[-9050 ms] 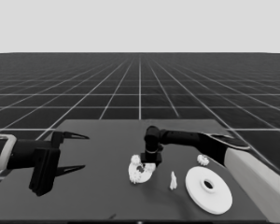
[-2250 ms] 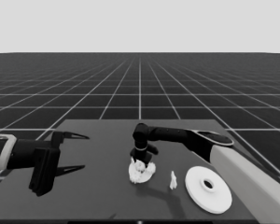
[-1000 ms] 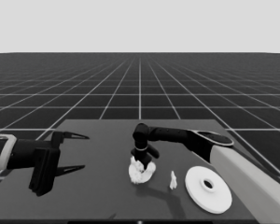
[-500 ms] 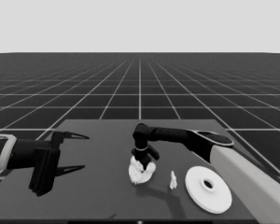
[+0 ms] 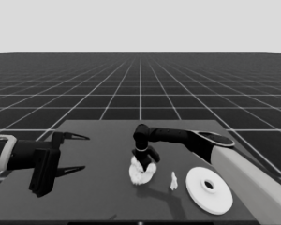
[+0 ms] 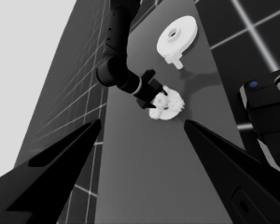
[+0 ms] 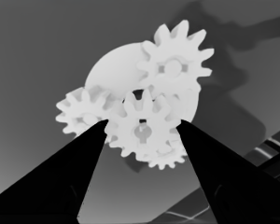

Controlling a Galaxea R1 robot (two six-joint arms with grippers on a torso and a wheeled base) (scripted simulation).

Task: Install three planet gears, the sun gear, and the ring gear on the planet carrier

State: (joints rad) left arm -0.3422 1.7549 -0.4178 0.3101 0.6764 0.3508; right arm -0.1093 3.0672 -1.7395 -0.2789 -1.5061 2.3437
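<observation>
Right tool [image 5: 146, 161] sits over the smaller round part [image 7: 116, 70] at worktop centre — fingers pinching a gear [image 7: 142, 130], prob. to drop it at the middle, between gears [image 7: 177, 65] at 1 o'clock, [image 7: 81, 114] at 9 and one showing at 6. Larger round part [image 5: 208, 190] lies at 4 o'clock, apart, waiting; thin white piece [image 5: 173, 181] between. Left tool [image 5: 70, 152] parked at worktop's left end, spread, empty.

Smaller white round part [image 7: 116, 70], flat at table centre, carries three small white toothed gears [image 7: 142, 130], set apart. Larger white round part with centre hole [image 5: 209, 190] lies flat, well apart, uncovered.
</observation>
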